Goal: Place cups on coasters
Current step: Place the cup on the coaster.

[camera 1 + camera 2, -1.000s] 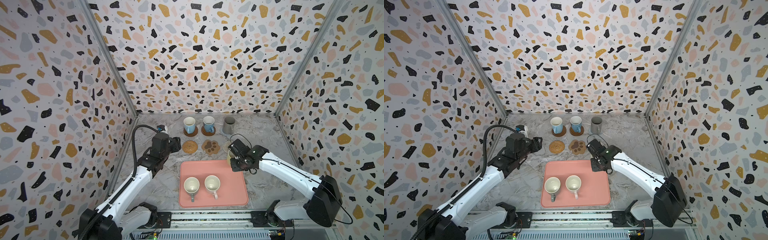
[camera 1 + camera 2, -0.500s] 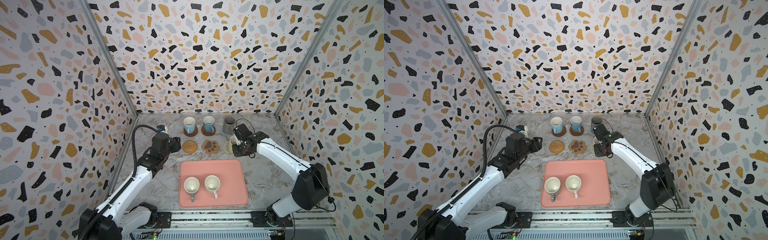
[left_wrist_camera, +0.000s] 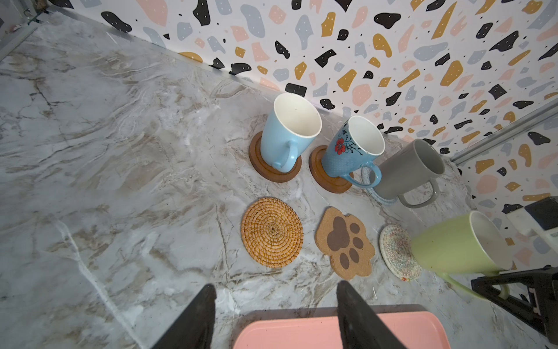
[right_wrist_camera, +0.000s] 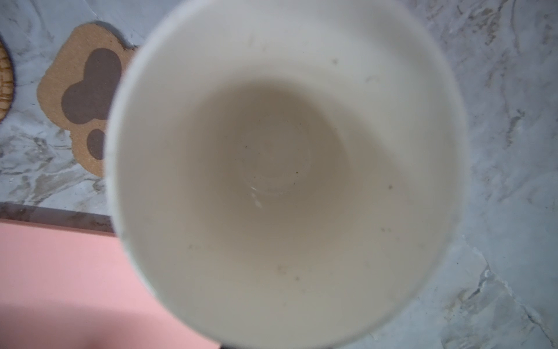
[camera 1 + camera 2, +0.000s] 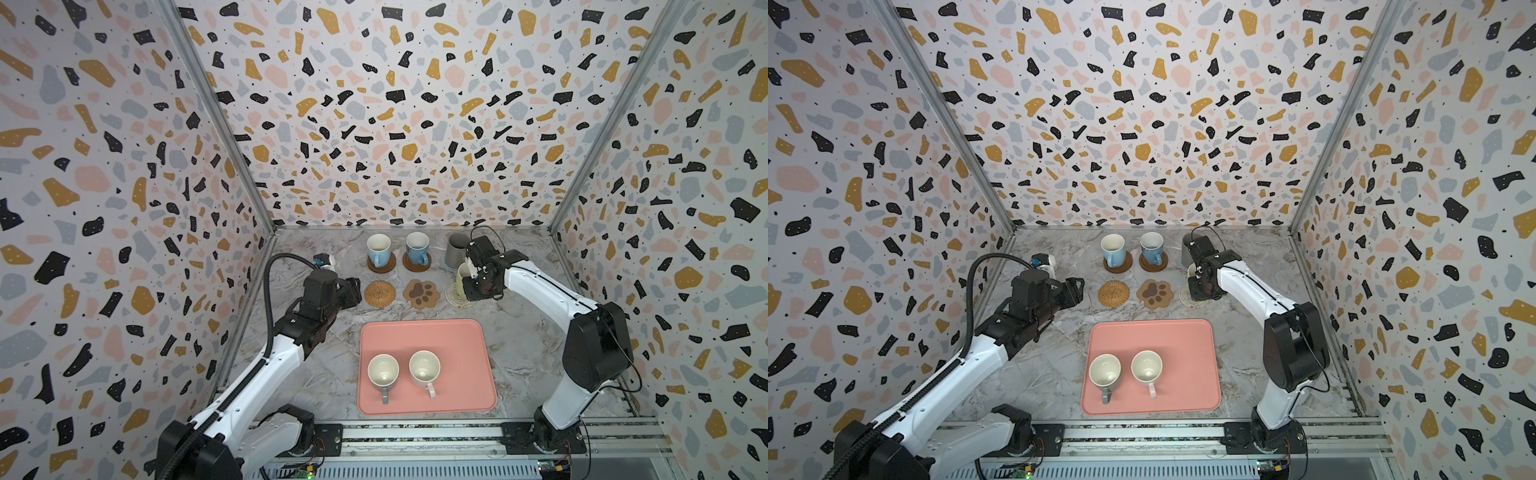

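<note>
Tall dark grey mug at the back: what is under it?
A grey-blue woven coaster: only an arc of its rim peeks out from beneath the dark grey mug in the left wrist view. The rest is covered by the mug.

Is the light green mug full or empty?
Empty: the right wrist view looks straight into the light green mug and shows only its bare whitish bottom.

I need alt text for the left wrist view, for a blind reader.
The right gripper holds a tilted green mug at a whitish coaster. Two blue mugs stand on wooden discs, a grey mug on a woven mat; the rattan and paw coasters lie bare.
</note>
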Tool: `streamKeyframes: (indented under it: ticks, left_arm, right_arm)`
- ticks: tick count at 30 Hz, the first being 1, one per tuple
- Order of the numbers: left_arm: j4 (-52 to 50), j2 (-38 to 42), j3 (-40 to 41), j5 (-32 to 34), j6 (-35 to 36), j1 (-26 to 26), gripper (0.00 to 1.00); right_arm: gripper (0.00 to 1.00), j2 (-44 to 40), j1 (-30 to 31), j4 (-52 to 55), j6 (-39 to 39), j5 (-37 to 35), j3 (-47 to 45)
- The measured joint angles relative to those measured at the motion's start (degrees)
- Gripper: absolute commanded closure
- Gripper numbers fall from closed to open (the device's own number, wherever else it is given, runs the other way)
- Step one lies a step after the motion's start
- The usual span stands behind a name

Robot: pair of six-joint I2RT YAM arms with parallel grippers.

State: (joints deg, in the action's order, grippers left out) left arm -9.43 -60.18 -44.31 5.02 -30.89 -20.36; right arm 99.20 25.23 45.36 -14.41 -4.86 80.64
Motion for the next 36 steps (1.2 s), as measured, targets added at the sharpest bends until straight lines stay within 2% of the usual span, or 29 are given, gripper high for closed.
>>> streamKeyframes:
  ticks: [13,36]
  left_arm:
    - [0.07,0.09,0.46,0.0,-0.02,0.0,0.34]
    - [-0.85,1.36,1.84,0.04,-0.02,0.0,0.33]
  right_arm:
    - [0.87,3.85,-0.31,-0.61,1.73,0.79,0.46]
    - [0.87,4.87,-0.66,-2.25,2.32,1.51,0.46]
